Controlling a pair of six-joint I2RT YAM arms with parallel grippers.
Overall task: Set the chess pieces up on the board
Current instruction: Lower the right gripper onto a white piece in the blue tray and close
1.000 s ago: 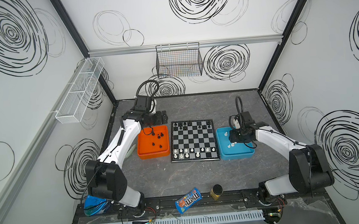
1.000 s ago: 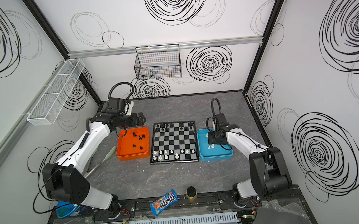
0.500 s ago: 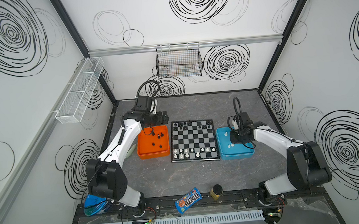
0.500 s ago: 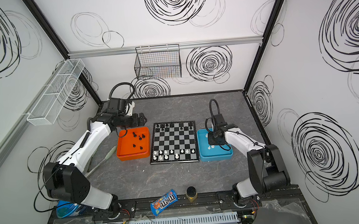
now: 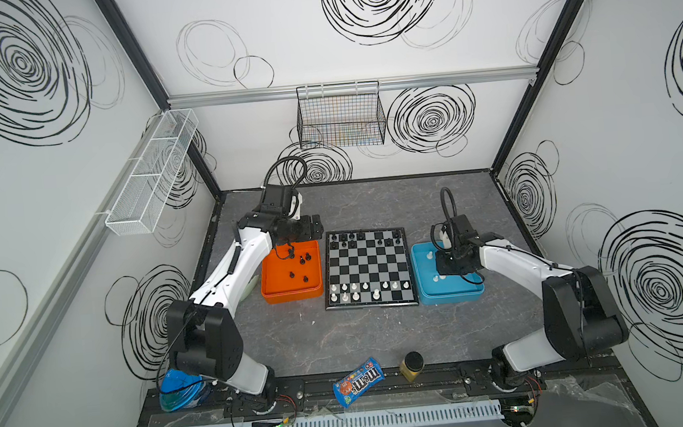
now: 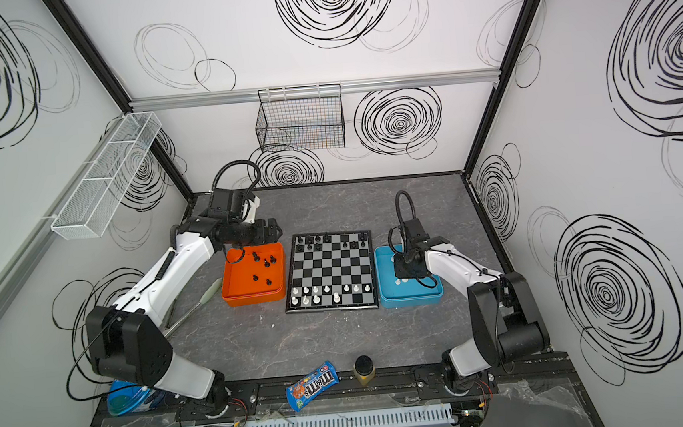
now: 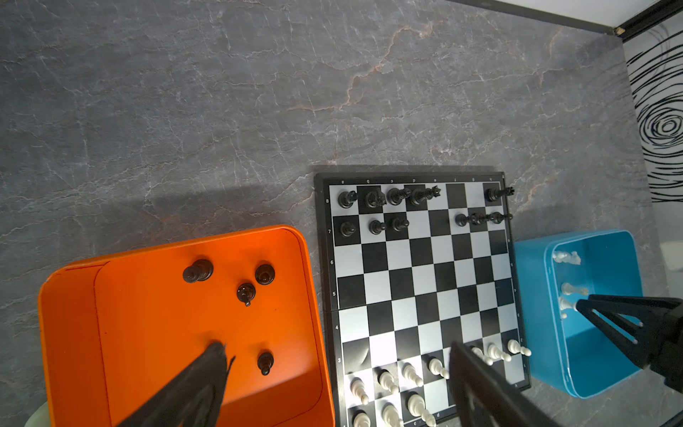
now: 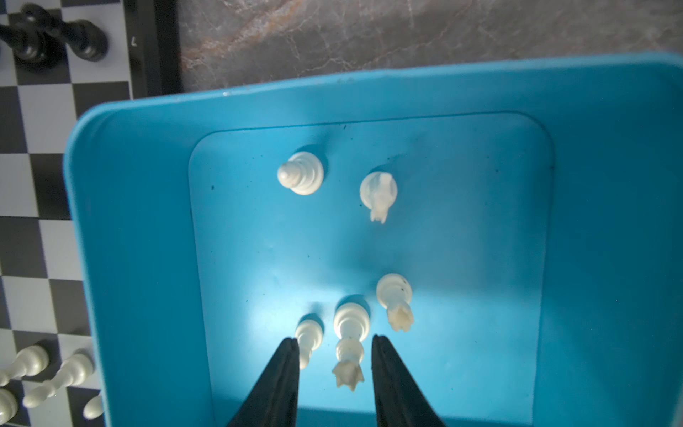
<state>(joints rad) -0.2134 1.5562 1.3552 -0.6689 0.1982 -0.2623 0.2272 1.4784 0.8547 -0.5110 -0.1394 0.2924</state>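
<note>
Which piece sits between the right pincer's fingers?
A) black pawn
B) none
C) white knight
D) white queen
D: in the right wrist view the crowned white queen stands in the blue tray, between the fingers of the right pincer, with a gap showing on each side.

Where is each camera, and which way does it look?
Top views: high at the front, looking down on the board; left arm and right arm show.
Left wrist: rides the left arm, faces orange tray and board; open left gripper shows.
Right wrist: looks down into blue tray; right gripper straddles a white piece.
Shared: both wrist views show board, blue tray.
</note>
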